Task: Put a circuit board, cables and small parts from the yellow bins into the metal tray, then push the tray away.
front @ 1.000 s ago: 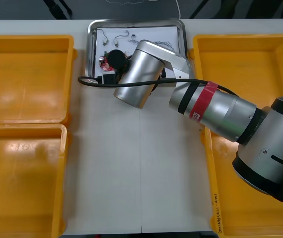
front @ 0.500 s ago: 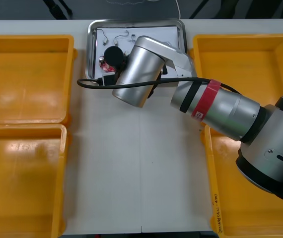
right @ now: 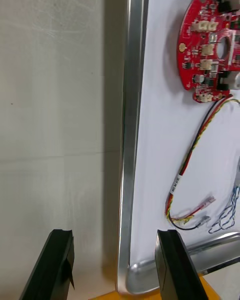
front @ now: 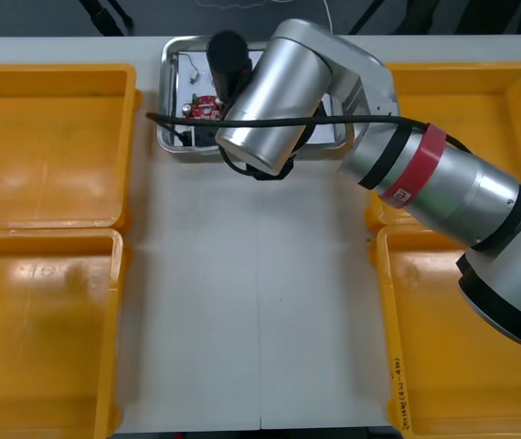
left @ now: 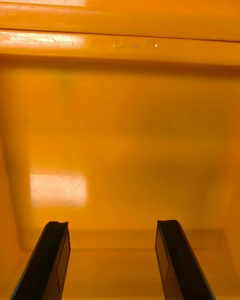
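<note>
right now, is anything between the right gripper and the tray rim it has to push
Nothing visible. The right gripper, open, straddles the rim of the metal tray; the red circuit board and red and yellow cable lie farther inside. The left gripper hangs open over a yellow bin.

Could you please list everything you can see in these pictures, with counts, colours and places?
yellow bins: four, yellow, two at each side of the table.
table: one, light, under everything.
metal tray: one, shiny rim, white inside, at the far edge between the bins.
circuit board: one, round, red, in the tray.
red and yellow cable: one, in the tray, running from the board.
blue and white cable: one, twisted, in the tray near a corner.
small metal part: at least one, in the tray's far left part.
right arm: silver with a red band, reaching over the tray.
right gripper: black, open, astride the tray's rim.
left gripper: black, open, over a bin's floor.
</note>
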Robot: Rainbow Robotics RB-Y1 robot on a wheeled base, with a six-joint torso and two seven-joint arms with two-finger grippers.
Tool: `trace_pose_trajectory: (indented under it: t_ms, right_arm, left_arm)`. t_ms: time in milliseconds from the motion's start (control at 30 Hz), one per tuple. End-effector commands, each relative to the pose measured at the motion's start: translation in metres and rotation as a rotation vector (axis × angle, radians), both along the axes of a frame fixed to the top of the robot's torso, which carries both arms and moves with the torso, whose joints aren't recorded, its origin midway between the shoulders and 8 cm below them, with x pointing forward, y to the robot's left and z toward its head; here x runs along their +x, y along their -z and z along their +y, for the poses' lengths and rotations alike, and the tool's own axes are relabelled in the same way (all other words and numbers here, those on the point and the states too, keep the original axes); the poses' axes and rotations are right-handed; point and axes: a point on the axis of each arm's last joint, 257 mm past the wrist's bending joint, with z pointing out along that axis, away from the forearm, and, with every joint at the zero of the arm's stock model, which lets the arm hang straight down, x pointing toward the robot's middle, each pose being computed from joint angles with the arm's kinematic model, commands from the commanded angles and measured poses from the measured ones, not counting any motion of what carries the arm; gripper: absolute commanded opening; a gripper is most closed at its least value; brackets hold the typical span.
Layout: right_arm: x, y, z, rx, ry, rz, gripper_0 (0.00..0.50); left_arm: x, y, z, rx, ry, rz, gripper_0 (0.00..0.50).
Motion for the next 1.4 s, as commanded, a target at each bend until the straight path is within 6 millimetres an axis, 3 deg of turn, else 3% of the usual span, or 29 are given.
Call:
trace_pose_trajectory:
  t_ms: [33,400,1033,1400]
  right_arm:
    - [-0.008,-0.034,-0.015,0.124,0.024,-0.001,0.470]
    - [-0.054,-0.031,-0.055,0.167,0.054,0.015,0.472]
    - [-0.130,-0.008,-0.125,0.398,0.298,0.102,0.468]
    - [-0.159,0.003,-0.185,0.508,0.478,0.247,0.465]
  left_arm:
    - [-0.007,-0.010,0.011,0.052,0.003,-0.002,0.500]
    - [-0.007,-0.010,0.011,0.052,0.003,-0.002,0.500]
    - [-0.007,-0.010,0.011,0.052,0.003,-0.002,0.500]
    - [-0.007,-0.010,0.011,0.052,0.003,-0.002,0.500]
